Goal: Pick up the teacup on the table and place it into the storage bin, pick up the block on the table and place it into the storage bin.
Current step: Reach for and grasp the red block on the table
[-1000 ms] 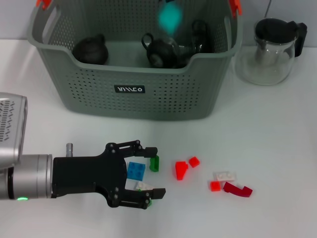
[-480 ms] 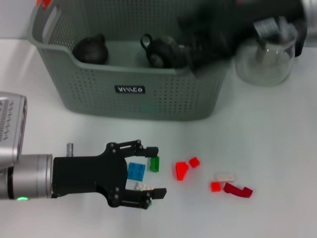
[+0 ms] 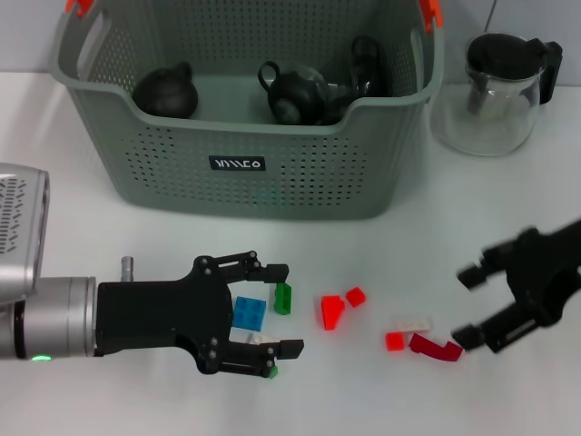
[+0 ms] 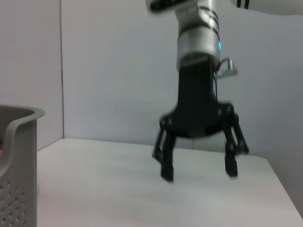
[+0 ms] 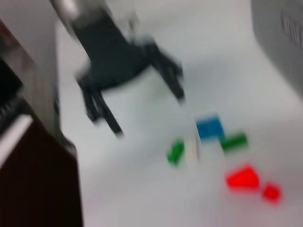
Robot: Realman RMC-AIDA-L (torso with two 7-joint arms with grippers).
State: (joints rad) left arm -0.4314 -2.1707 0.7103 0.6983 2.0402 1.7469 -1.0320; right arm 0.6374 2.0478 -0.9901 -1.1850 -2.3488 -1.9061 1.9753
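White table [image 3: 508, 209]: blue block [image 3: 249, 313] between open left end effector [image 3: 278, 309] fingers; right end effector [image 3: 472, 307] open.

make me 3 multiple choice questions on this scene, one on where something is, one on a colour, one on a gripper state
1. Where is the glass pitcher?
A. inside the storage bin
B. on the table to the right of the storage bin
C. held in the left gripper

2. What colour is the block between the left gripper's fingers?
A. blue
B. yellow
C. purple

3. How is the right gripper set?
A. shut on a teacup
B. shut on a red block
C. open, holding nothing

Answers:
1. B: it stands on the table beside the storage bin, outside its right wall.
2. A: the blue block lies on the table inside the open spread of the left gripper.
3. C: the right gripper has its fingers spread above the dark red block, with nothing between them.
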